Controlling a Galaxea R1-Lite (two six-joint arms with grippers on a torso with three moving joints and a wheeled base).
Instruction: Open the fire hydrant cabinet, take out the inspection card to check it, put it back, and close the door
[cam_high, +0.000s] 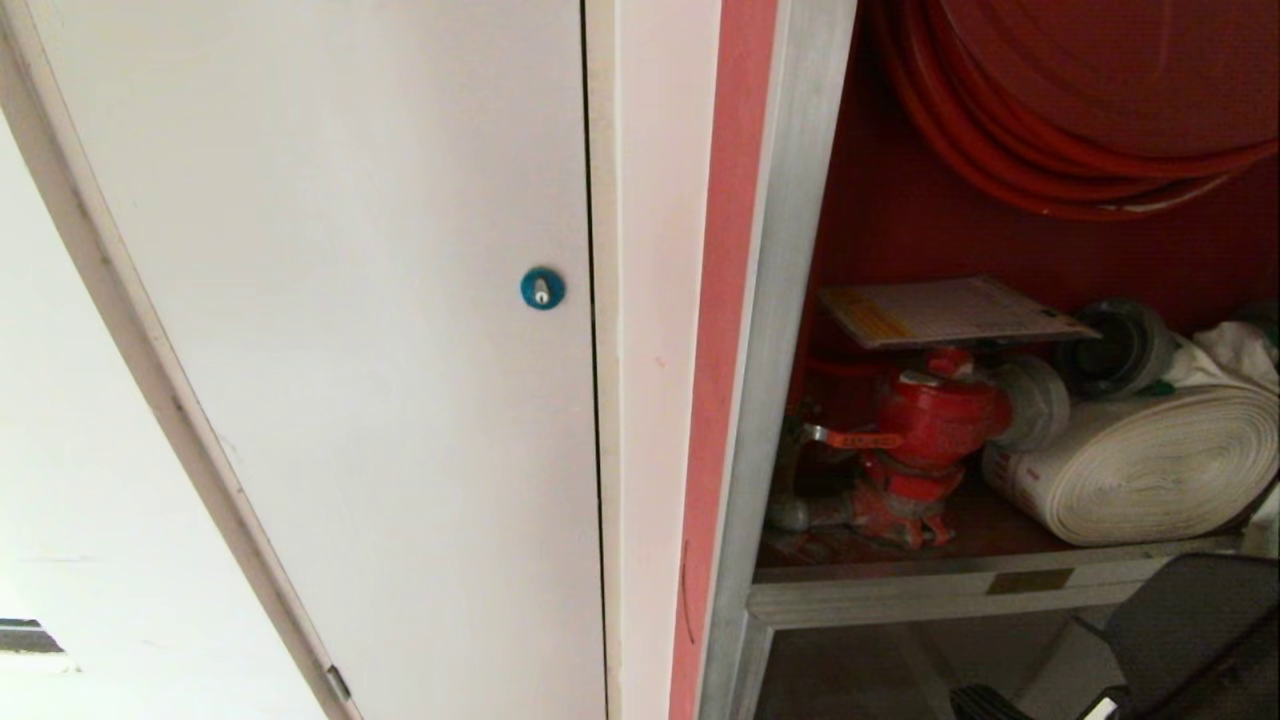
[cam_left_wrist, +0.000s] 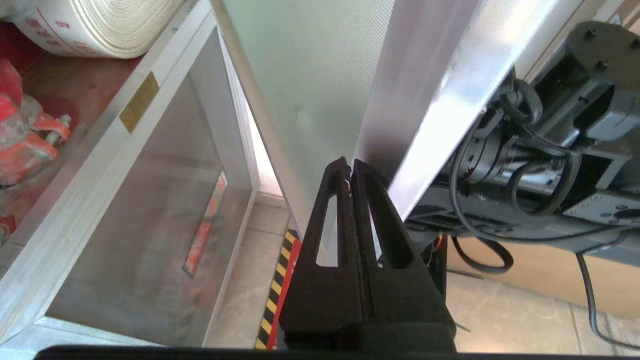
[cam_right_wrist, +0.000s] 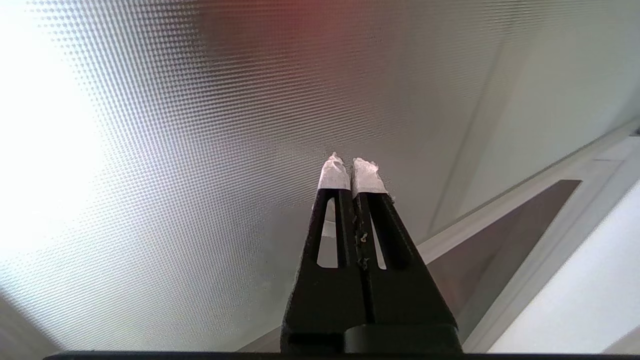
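We find the fire hydrant cabinet (cam_high: 790, 300) standing open, its red interior bare to us; the inspection card (cam_high: 950, 310) lies flat on top of the red valve (cam_high: 925, 425), beside the white rolled hose (cam_high: 1150, 460) and below the hose reel (cam_high: 1080, 110), so it seems back where it belongs. Our left pincer (cam_left_wrist: 349, 167) is closed on nothing, low beside the cabinet's lower compartment and close to a bright aluminium edge, probably the door (cam_left_wrist: 440, 95), though the view is too tight to be sure; pressed fingers suit pushing a frame. Our right pincer (cam_right_wrist: 352, 165), its taped tips together and empty, points at frosted, dimpled glass. Closing looks to be the step left.
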